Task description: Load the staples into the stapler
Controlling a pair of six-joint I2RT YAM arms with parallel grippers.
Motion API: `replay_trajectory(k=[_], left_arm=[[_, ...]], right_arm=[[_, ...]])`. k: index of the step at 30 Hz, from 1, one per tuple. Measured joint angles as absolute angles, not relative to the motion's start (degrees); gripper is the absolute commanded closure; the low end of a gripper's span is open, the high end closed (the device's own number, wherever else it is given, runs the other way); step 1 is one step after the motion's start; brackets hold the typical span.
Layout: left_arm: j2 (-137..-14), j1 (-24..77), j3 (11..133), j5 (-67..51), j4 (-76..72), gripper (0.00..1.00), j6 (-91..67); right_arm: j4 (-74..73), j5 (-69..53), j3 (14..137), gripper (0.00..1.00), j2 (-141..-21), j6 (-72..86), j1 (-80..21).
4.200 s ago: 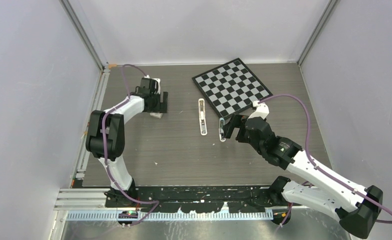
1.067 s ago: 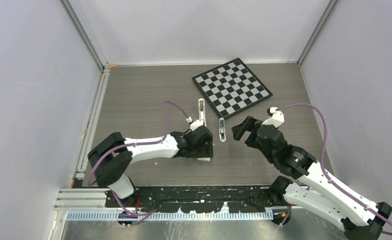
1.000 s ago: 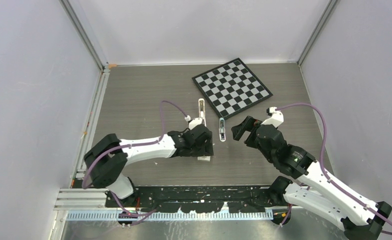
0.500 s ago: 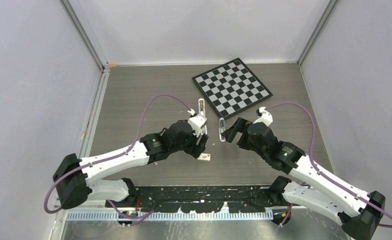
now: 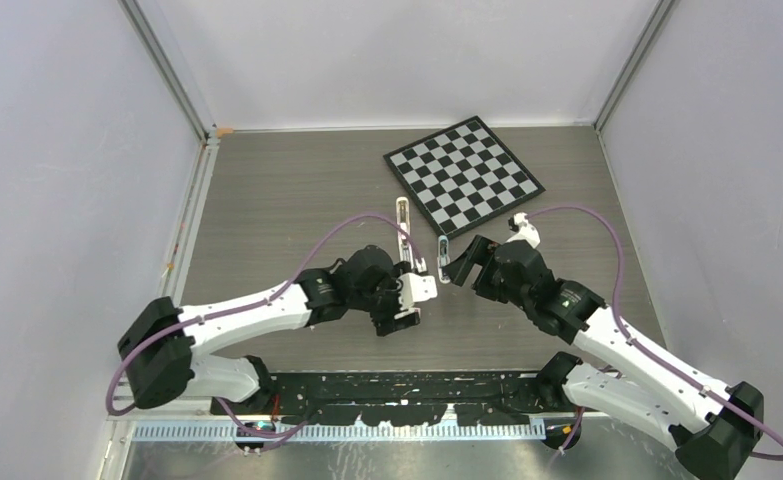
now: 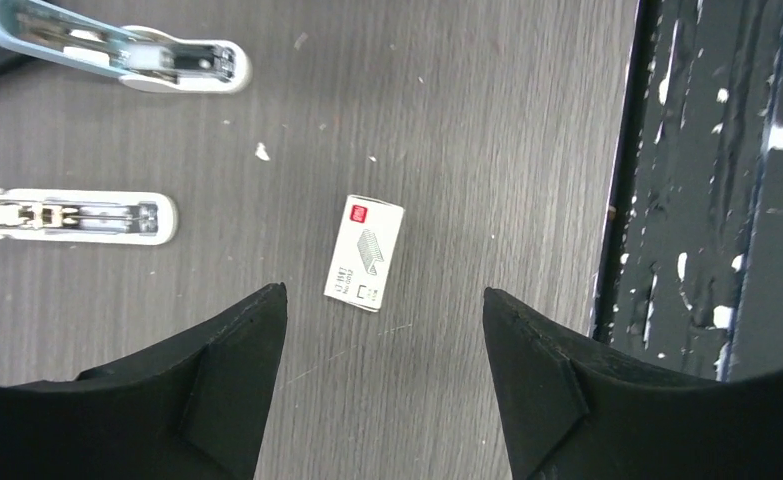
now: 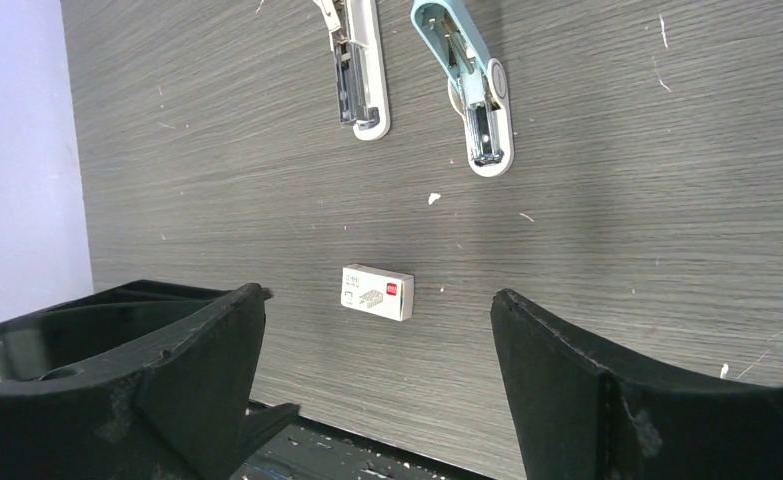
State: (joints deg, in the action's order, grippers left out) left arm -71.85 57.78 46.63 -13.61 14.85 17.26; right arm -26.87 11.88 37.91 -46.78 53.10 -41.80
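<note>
Grey tabletop (image 7: 587,250) held the staples (image 7: 377,292) at 7 o'clock from the stapler (image 7: 475,95), right wrist view — left tool (image 6: 380,300) and right tool (image 7: 379,295) stood apart

staples (image 7: 377,291): 1 white box (red label), flat | stapler (image 7: 470,88): teal-white, lying open

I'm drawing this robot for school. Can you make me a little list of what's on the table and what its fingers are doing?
table: dark, wood-look
box of staples: small, white with a red mark, lying flat, nothing touching it
teal stapler: lying on the table beside the white stapler
white stapler: lying flat, metal part showing
checkered board: at the far side
left fingers: open, over the box of staples, holding nothing
right fingers: open, empty, close to the teal stapler
</note>
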Motion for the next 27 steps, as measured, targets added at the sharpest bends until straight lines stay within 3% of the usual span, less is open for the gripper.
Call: replay_trajectory(k=[18, 27], left_arm=[[-92.7, 57.6, 50.6, -14.5, 13.3, 0.28, 27.7], [-96.0, 55.9, 52.7, -14.7, 12.5, 0.35, 30.5]], right_arm=[[-28.9, 10.1, 36.1, 0.11, -44.7, 51.4, -34.9], [-29.0, 8.9, 36.1, 0.10, -44.6, 50.3, -32.7]])
